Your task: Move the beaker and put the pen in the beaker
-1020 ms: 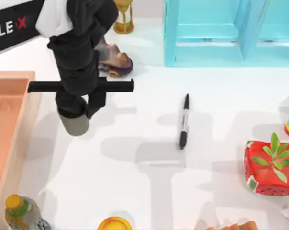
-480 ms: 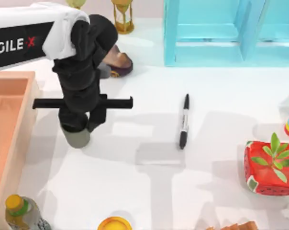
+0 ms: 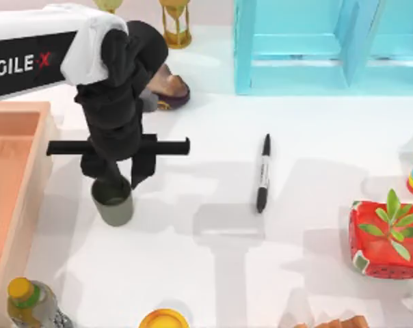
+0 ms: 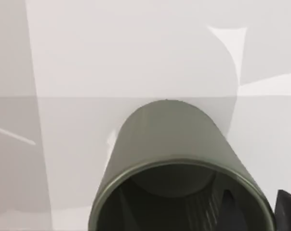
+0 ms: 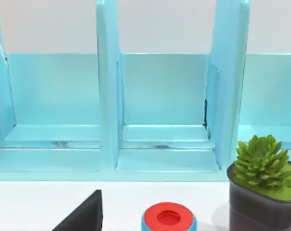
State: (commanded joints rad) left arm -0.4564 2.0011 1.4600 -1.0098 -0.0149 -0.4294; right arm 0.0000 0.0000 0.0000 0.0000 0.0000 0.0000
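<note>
The grey-olive beaker (image 3: 113,203) stands upright left of the table's middle, its dark inside showing. My left gripper (image 3: 124,182) hangs right over it, open around the beaker's wall with one finger inside the rim and one outside on the right. In the left wrist view the beaker (image 4: 169,139) is close up, and the left gripper (image 4: 256,208) straddles its rim. The black pen (image 3: 262,172) with a white-grey band lies flat near the table's middle, well to the right of the beaker. My parked right gripper (image 5: 85,216) shows as a black wedge facing the blue shelf.
An orange tray (image 3: 29,198) runs along the left edge, with a yellow-capped bottle (image 3: 29,301) below it. A blue shelf (image 3: 329,48), an hourglass (image 3: 176,24) and a brown shoe (image 3: 167,87) line the back. A watermelon-patterned box with a plant (image 3: 388,236) sits right.
The left arm has brought the beaker a little toward the right and front. The beaker now sits lower under the gripper, with its rim and inside showing. The pen has not moved.
</note>
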